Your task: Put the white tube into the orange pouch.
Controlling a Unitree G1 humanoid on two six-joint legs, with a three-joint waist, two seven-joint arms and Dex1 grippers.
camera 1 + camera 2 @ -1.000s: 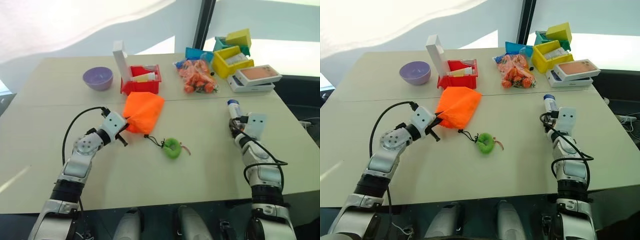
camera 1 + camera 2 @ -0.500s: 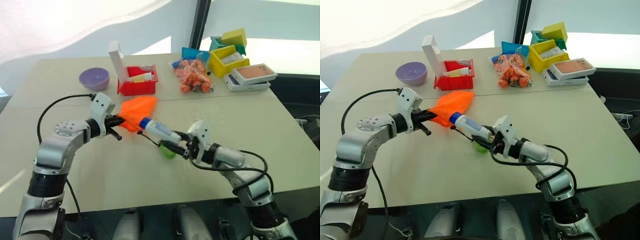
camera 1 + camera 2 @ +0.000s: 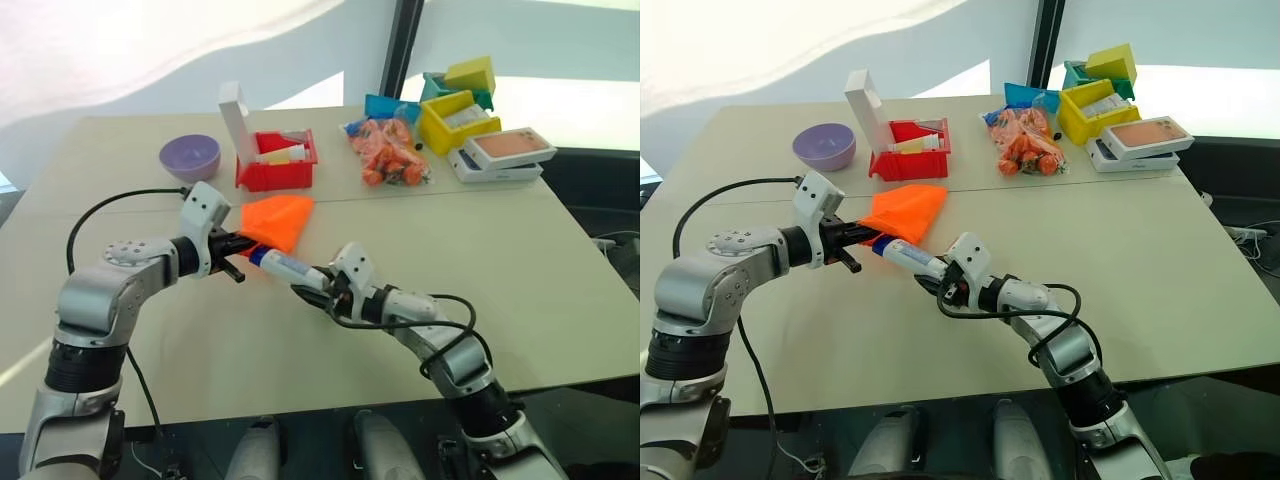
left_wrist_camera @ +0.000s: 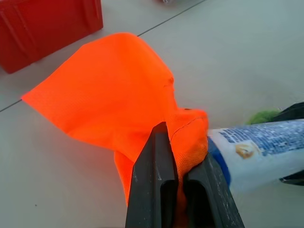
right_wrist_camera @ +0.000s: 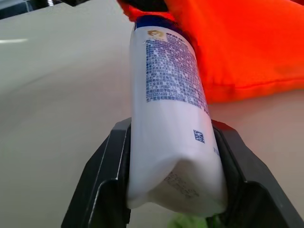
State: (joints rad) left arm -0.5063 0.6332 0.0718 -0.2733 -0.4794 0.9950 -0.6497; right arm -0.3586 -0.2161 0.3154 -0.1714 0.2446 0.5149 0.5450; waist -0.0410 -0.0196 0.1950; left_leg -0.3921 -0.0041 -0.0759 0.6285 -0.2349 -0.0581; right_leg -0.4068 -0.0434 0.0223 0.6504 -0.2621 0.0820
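- Against a second ago, the right gripper (image 3: 318, 290) has swung from the table's right side across to the middle; half a second ago it was already near the pouch (image 3: 278, 221) and has since closed in further.
- The tube (image 3: 282, 266) has travelled with it: then upright over the right side, now lying nearly level with its blue cap at the pouch's mouth.
- The left gripper (image 3: 240, 243) has lifted the pouch's edge off the table; a second ago it already pinched the pouch and the green ball beside it was plain to see.
- Left gripper: fingers (image 4: 154, 175) pressed together, pinching the pouch's orange hem, pointing toward the right gripper and slightly down, elbow bent out to the left.
- Right gripper: fingers (image 5: 103, 180) clamp the tube's crimped tail from both sides; forearm stretched low over the table, pointing left toward the left gripper.
- The tube's cap is just beside the left fingertips, touching the bunched fabric; whether it is inside the mouth cannot be told.
- Beyond both grippers stands a red bin (image 3: 279, 160).
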